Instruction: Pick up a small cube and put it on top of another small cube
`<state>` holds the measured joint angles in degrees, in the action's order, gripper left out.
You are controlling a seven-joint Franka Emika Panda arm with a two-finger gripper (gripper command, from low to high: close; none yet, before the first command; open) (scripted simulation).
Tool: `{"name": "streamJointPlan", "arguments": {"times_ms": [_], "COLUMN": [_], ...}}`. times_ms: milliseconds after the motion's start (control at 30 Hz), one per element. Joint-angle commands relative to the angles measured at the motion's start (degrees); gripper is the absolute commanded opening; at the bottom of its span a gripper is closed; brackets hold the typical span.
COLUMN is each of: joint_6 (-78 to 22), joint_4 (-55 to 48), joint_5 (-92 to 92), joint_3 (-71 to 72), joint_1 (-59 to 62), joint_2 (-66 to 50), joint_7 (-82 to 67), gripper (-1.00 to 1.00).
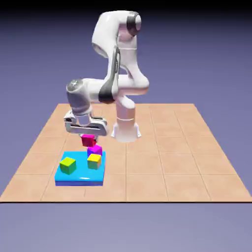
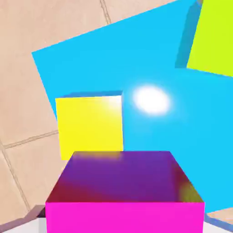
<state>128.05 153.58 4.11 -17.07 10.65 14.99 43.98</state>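
In the exterior view my gripper [image 1: 88, 138] is shut on the crimson-pink cube [image 1: 88, 141]. The cube hangs just above the purple-violet cube [image 1: 95, 149], a little toward the exterior view's left; I cannot tell whether they touch. The purple-violet cube stands at the back edge of a blue slab [image 1: 81, 176]. In the hand view the held cube [image 2: 124, 191] fills the bottom, with a magenta face nearest and a crimson-to-purple face beyond it. Slivers of grey fingertips [image 2: 27, 219] show at its sides. The purple-violet cube is hidden behind it in that view.
A yellow-and-teal cube [image 1: 94, 161] [image 2: 90, 126] stands on the blue slab [image 2: 154, 59] just in front of the purple one. A lime-green cube [image 1: 68, 165] [image 2: 212, 37] sits on the slab's left part. Tan tiled floor [image 1: 172, 147] surrounds the slab.
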Motion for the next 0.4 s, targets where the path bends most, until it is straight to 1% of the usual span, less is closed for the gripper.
{"name": "streamJointPlan", "arguments": {"times_ms": [0, 67, 233, 267, 300, 333, 367], "joint_6": [-0.38, -0.73, 11.71, 13.00, 13.00, 13.00, 10.51], "joint_4": [1.43, 2.72, 6.48, 6.86, 6.86, 6.86, 6.11], "joint_5": [1.26, 2.20, 0.58, 0.42, 0.42, 0.42, 0.74], "joint_3": [1.01, 1.91, 1.34, 1.28, 1.28, 1.28, 1.39], "joint_1": [1.33, 2.52, 2.25, 2.22, 2.22, 2.22, 2.28], "joint_2": [2.08, 3.95, -4.88, -5.79, -5.79, -5.79, -4.03], "joint_7": [2.44, 4.52, 3.02, 2.86, 2.86, 2.86, 3.16], "gripper": [-1.00, -1.00, -1.00, -1.00, 1.00, 1.00, 1.00]}}
